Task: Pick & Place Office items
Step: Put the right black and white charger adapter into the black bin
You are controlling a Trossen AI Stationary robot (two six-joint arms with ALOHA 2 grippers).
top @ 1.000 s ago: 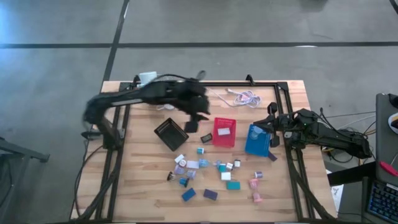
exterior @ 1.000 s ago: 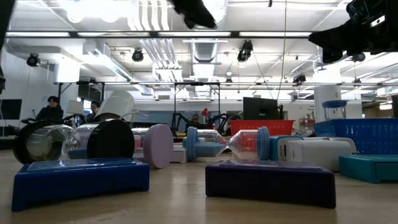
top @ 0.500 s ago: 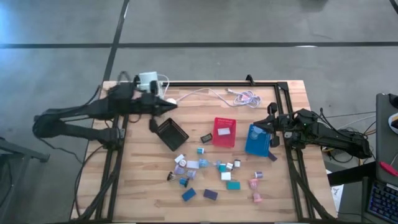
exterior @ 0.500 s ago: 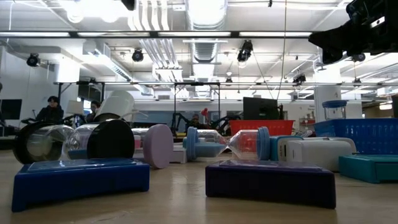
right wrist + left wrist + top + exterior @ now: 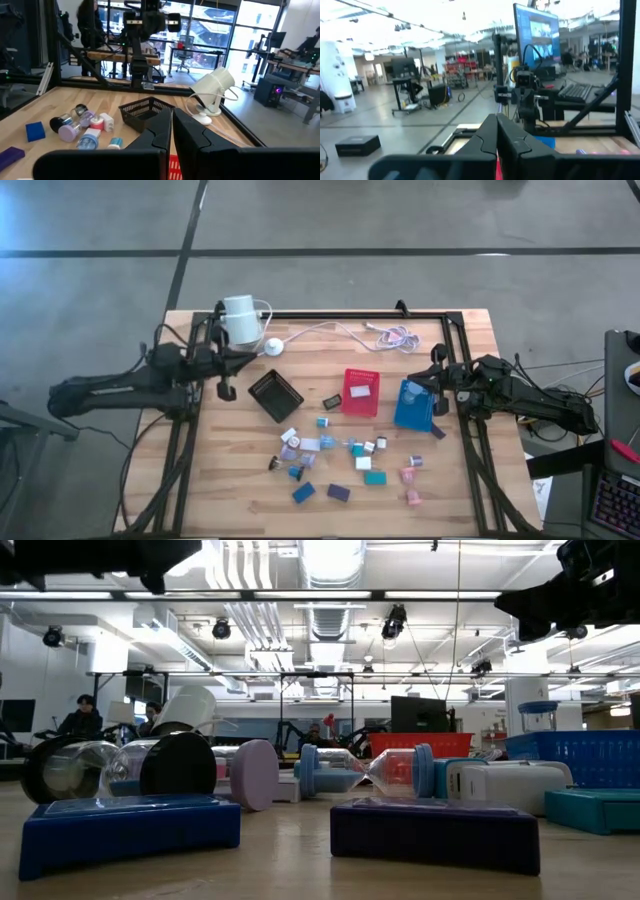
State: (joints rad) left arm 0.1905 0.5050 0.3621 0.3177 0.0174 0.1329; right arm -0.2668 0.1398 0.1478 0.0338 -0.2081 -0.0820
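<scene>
Left gripper [image 5: 240, 358]: I read its fingers [image 5: 487, 137] pressed flat together, nothing between them. It sits above the table's left edge, just left of the black tray [image 5: 275, 395] and near the white cylinder [image 5: 240, 318] with its cable.

Right gripper [image 5: 432, 380]: fingers [image 5: 162, 127] likewise pressed together, empty. It sits at the right edge of the table [image 5: 470, 500], just beside the blue tray [image 5: 413, 406], with the red tray [image 5: 361, 392] further in.

Office items [image 5: 345, 460]: scattered loose on the wood in front of the three trays, well apart from both grippers. One small dark piece [image 5: 331, 402] lies between the black and red trays. In the low view, a blue block [image 5: 128, 828] and a purple block [image 5: 435, 830] lie nearest, with short cylinders [image 5: 250, 773] behind them.
</scene>
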